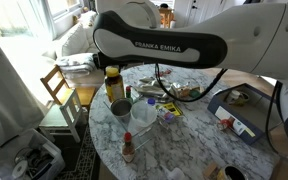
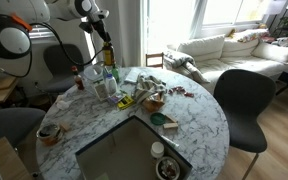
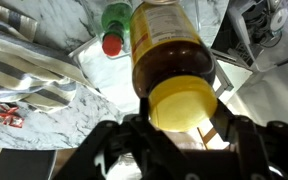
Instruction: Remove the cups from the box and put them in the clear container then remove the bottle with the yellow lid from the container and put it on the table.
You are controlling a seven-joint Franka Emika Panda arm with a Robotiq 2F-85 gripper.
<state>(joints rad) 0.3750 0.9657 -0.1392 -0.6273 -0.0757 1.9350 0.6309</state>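
Looks like the gripper (image 3: 182, 118) is pinching the bottle (image 3: 172, 45) by its yellow lid (image 3: 182, 104), holding it upright near the red-capped bottle (image 3: 112, 45) at the marble table's (image 1: 189, 135) edge.

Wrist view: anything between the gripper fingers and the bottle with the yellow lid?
Nothing shows there. In the wrist view the gripper is shut on the bottle with the yellow lid, fingers flanking its lid end, no other object between.
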